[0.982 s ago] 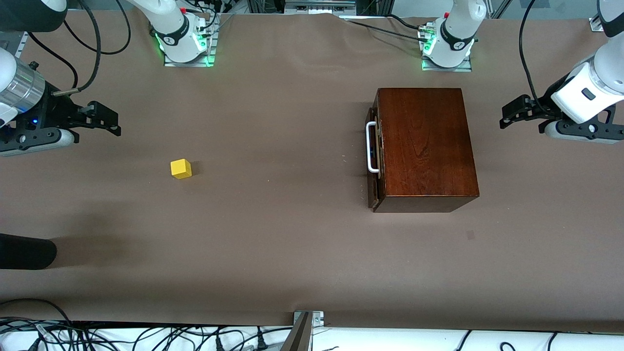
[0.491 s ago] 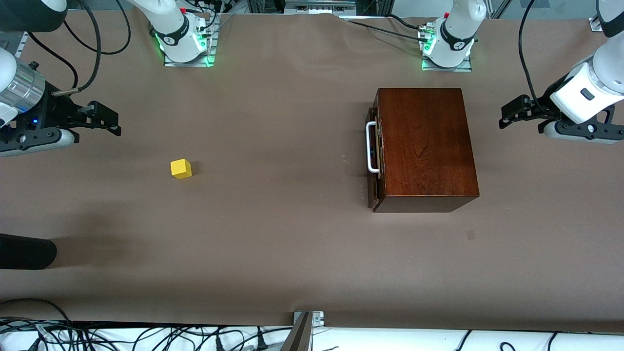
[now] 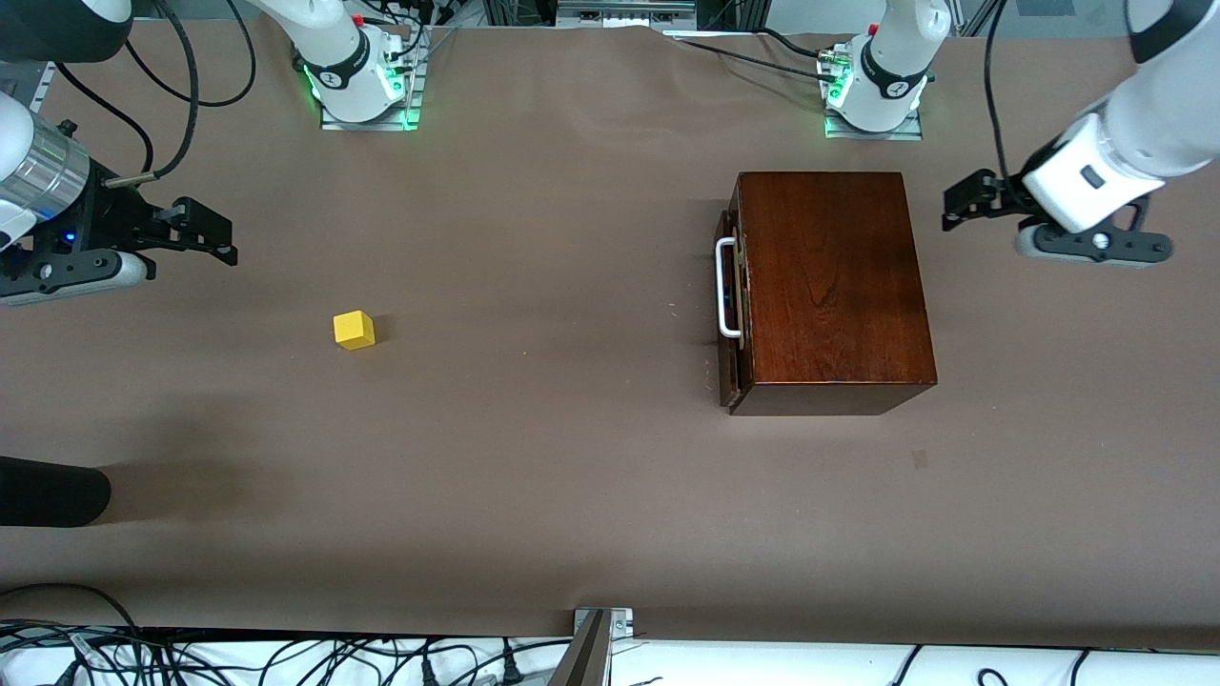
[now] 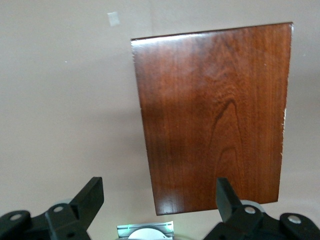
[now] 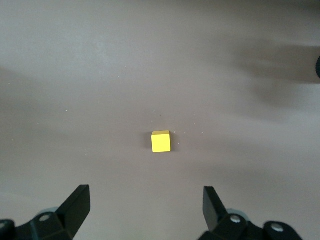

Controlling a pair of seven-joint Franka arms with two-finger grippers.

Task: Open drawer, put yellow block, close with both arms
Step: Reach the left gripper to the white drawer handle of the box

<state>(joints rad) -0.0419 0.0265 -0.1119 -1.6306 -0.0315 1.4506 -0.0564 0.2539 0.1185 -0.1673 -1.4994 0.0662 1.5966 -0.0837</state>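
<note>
We have the drawer shut in its box, which sits toward the left arm's end of the table, white handle facing the right arm's end. The block lies on the bare table toward the right arm's end, well apart from the box and a little nearer the front camera than the handle's middle.

Our left gripper hangs over the table just beside the box, on the side away from the handle, fingers spread wide and empty; its wrist view looks down on the box top. Our right gripper waits over its own end of the table, also wide open, with the block framed between its fingers in its wrist view.

The step in hand, we judge, is opening the drawer. To do it well, we should carry the left gripper over the box, drop it square onto the handle bar, close fully, then pull straight along the slide so the box does not skid.
</note>
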